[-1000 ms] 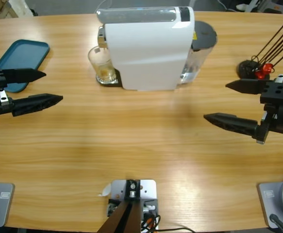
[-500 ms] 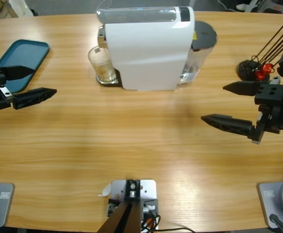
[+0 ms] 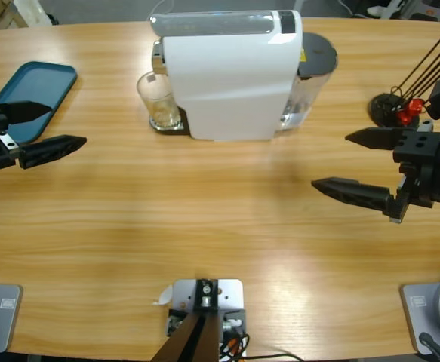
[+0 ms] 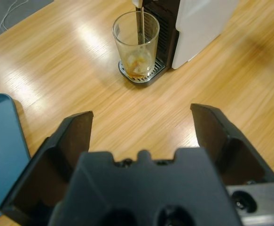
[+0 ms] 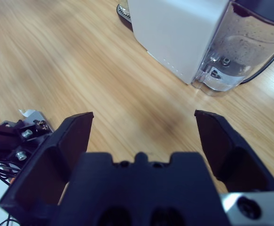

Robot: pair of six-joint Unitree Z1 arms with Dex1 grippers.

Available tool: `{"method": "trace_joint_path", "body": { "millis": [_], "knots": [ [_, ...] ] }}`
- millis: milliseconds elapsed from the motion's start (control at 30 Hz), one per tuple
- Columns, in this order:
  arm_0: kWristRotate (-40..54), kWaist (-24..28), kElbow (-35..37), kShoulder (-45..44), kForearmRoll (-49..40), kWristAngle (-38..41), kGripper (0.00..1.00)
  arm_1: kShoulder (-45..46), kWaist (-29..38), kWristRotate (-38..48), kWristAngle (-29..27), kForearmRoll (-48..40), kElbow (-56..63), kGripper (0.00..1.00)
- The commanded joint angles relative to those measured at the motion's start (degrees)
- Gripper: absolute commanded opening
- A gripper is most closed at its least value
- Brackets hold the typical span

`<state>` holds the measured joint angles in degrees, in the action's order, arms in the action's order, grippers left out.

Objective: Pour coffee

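Note:
A clear glass tumbler (image 3: 158, 99) (image 4: 137, 44) stands on the drip tray under the spout of the white coffee machine (image 3: 231, 72) (image 4: 200, 21). A shallow amber layer of coffee (image 4: 137, 68) lies in its bottom. My left gripper (image 3: 60, 125) (image 4: 141, 122) is open at the table's left edge, well short of the glass, with nothing between its jaws. At the right side my right gripper (image 3: 336, 161) (image 5: 144, 125) is open too, empty, pointing toward the machine's clear water tank (image 5: 242, 44).
A teal tray (image 3: 32, 94) (image 4: 3, 155) lies at the far left beside the left gripper. A black holder with thin black sticks and a red bit (image 3: 401, 105) stands at the far right behind the right arm. Bare wooden tabletop (image 3: 204, 204) spans the middle.
The left gripper drew back toward the left edge, then settled. The right gripper barely moved. The glass and machine did not move.

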<state>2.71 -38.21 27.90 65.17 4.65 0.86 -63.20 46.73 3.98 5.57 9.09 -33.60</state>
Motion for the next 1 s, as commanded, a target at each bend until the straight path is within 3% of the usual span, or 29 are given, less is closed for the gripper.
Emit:
{"method": "trace_joint_path", "body": {
  "millis": [33,1000],
  "knots": [
    [-0.25,-0.73,-2.02,-0.39,1.24,-1.30,0.890,-1.85,0.30,0.59,0.67,-0.48,1.70,0.954],
    [-0.16,-0.73,-2.15,1.36,2.21,-1.21,0.890,-1.87,0.30,0.76,0.49,-0.39,1.70,0.952]
  ]
}}
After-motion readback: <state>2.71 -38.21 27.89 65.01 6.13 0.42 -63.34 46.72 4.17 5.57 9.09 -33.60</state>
